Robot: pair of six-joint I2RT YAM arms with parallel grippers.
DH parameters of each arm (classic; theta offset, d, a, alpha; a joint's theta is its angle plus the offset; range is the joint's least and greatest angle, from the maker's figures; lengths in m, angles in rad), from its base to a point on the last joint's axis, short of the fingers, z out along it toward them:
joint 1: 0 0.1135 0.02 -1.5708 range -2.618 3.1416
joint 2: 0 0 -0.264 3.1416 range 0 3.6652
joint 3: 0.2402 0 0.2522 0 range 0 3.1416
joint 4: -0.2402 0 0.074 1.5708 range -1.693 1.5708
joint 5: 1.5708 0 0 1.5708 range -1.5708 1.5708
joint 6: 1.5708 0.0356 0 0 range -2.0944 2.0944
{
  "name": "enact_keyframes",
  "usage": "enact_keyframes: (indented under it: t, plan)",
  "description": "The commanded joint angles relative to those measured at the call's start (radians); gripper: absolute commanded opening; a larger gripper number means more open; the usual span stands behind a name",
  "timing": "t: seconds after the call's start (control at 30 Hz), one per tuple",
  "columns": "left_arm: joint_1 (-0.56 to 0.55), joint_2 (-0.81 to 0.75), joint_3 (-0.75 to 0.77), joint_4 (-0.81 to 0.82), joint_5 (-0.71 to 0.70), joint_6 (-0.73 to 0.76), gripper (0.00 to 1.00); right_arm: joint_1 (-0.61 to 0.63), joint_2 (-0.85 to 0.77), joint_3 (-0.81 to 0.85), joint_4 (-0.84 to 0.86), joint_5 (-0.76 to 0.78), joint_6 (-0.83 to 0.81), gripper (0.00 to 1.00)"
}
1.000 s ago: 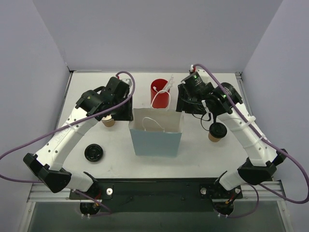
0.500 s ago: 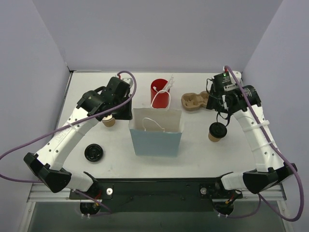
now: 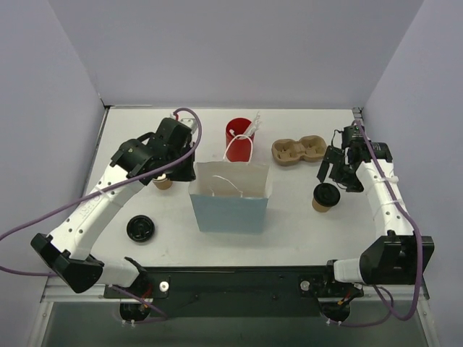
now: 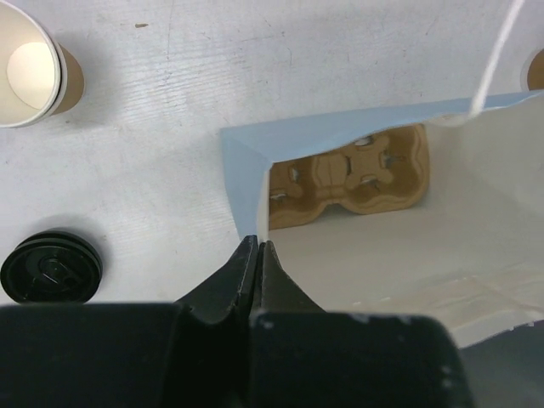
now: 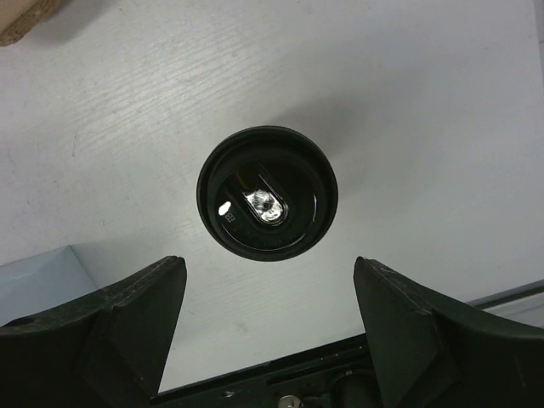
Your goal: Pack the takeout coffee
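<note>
The takeout coffee [image 3: 326, 196], a brown paper cup with a black lid [image 5: 267, 192], stands upright on the table to the right of the blue paper bag [image 3: 230, 210]. My right gripper [image 3: 338, 179] hovers over it, open. In the right wrist view the lid sits just ahead of the spread fingertips [image 5: 268, 265], untouched. My left gripper [image 3: 192, 172] is shut on the bag's upper left rim [image 4: 257, 246], and the bag's mouth is open. A brown cup carrier [image 4: 353, 174] lies at the bottom of the bag [image 4: 242, 161].
Another brown cup carrier [image 3: 299, 150] lies on the table behind the coffee. A red cup with white stirrers [image 3: 239, 141] stands behind the bag. A lidless paper cup [image 3: 162, 181] and a loose black lid [image 3: 140, 228] are on the left.
My right arm swung from above the bag out to the right, over the coffee, with its jaws spreading. The left jaws closed on the bag's rim, and the rim shifted slightly left.
</note>
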Motion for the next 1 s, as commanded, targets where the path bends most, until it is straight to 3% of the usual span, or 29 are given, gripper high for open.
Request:
enact_keyframes:
  t: [0.0,0.33,0.97]
  plan:
    - [0.002,-0.054,-0.007,0.072,0.04,0.03,0.0,-0.023,0.057,-0.02,0.056,-0.109,-0.126,0.84]
    - [0.012,-0.034,-0.015,0.096,0.104,0.019,0.0,-0.049,0.119,-0.076,0.093,-0.143,-0.37,0.84]
    - [0.013,-0.039,-0.016,0.087,0.09,0.013,0.0,-0.019,0.163,-0.095,0.118,-0.105,-0.396,0.86]
